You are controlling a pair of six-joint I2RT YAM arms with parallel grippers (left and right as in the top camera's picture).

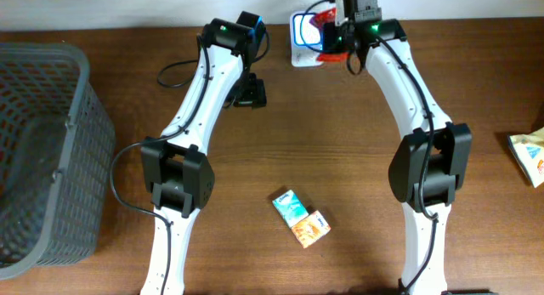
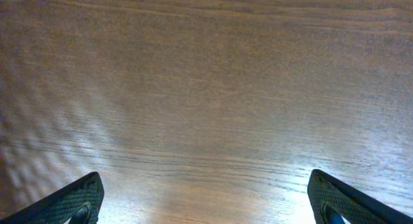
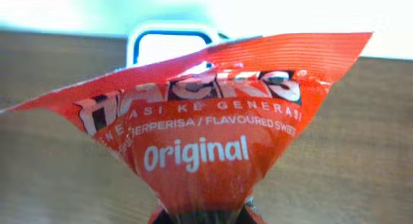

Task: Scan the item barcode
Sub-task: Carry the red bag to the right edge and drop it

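Right gripper (image 3: 203, 216) pinched shut on the base of a crinkled red plastic sweet packet (image 3: 200, 140), which fans out beyond its fingertips. Just behind the packet: white, blue-rimmed scanner (image 3: 169, 42). Left gripper (image 2: 206, 201) gapes wide over brown wooden table (image 2: 206, 88).

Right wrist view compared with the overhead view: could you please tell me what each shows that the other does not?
Only the right wrist: the red packet's print, including "Original". Only the overhead: the grey basket, two small cartons mid-table, the left gripper. Both: the red packet pinched in the right gripper, the white blue-edged object behind it, the wooden table.
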